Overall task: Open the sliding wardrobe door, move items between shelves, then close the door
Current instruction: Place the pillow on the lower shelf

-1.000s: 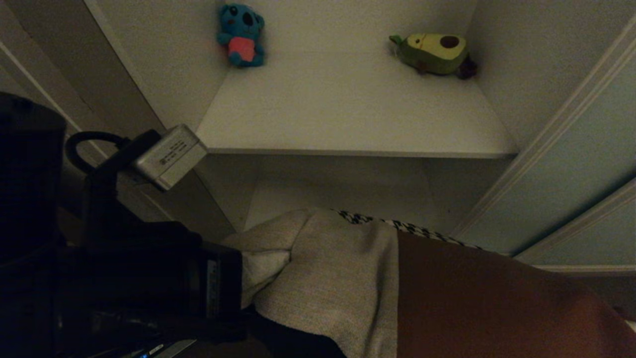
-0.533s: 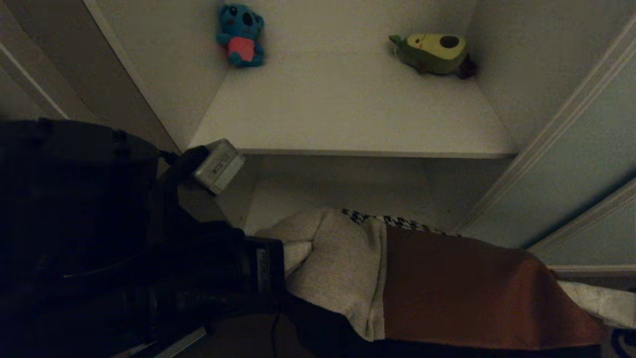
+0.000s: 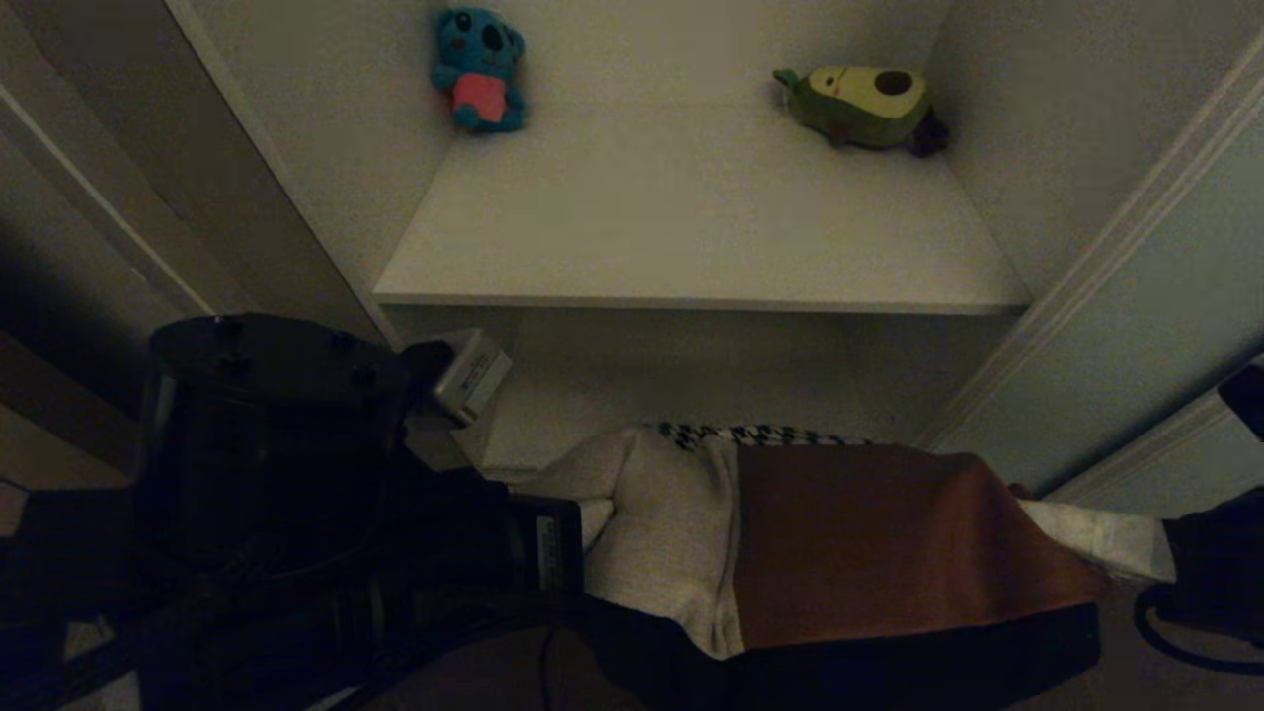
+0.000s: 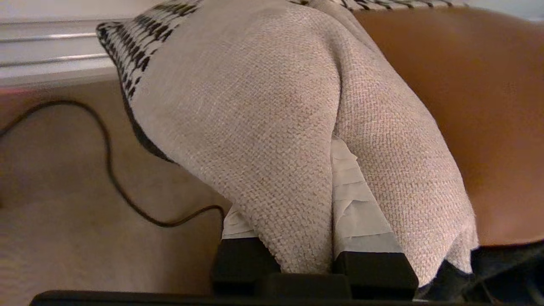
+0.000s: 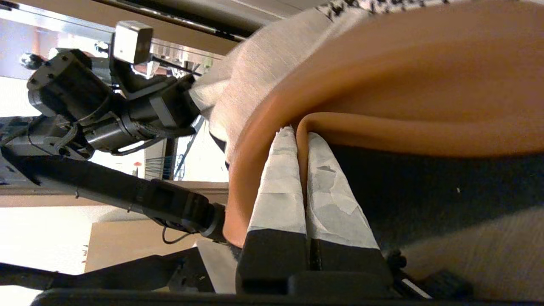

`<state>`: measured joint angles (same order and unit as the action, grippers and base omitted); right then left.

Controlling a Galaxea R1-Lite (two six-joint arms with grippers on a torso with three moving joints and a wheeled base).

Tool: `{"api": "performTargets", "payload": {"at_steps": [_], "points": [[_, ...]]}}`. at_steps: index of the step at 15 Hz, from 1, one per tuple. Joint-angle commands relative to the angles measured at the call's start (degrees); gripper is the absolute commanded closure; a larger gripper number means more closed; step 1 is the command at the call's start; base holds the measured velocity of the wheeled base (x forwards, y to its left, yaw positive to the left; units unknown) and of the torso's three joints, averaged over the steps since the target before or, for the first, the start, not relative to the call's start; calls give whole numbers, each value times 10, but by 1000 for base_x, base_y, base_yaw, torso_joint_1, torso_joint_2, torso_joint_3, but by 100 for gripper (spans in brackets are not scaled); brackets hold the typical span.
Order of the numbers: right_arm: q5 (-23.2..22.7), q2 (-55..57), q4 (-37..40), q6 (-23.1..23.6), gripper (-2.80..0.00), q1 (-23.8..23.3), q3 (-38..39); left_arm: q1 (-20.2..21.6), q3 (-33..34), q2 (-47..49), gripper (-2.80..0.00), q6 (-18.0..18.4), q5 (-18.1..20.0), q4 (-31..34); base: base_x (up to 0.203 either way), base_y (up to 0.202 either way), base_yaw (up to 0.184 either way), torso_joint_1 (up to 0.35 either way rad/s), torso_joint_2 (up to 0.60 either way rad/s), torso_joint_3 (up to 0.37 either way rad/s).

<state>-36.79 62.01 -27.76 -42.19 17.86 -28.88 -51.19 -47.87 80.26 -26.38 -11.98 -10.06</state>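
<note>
cushions: 1 patchwork cushion (image 3: 849, 538) just below the upper shelf (image 3: 691, 237) | plush toys: 2 on that shelf, 1 blue bear (image 3: 480, 69) at its back left, 1 avocado (image 3: 861, 104) at its back right | shelves: 2, upper plus lower shelf (image 3: 592, 415) | sliding doors: 1 sliding wardrobe door (image 3: 1136, 326) right of the upper shelf | grippers: 2, left gripper (image 4: 297, 204), right gripper (image 5: 302, 178)

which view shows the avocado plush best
The head view: the avocado plush lies in full sight at the back right of the upper shelf. Neither wrist view shows it; both are filled by the cushion.
</note>
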Motion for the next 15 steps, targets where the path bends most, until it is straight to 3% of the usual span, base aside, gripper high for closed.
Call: {"api": "performTargets", "payload": {"at_steps": [1,9,15], "points": [[-3,1,-2,-2,0,0,3,5,-2,-5,0,1,-7,-2,0,0,0,0,0,0],[-3,0,-8,2,0,0,30,4,-6,32,0,9,-8,-20,0,0,0,0,0,0],[-3,22,-18,1,0,0,30,4,6,36,0,11,-13,-65,0,0,0,1,1,-149]]}}
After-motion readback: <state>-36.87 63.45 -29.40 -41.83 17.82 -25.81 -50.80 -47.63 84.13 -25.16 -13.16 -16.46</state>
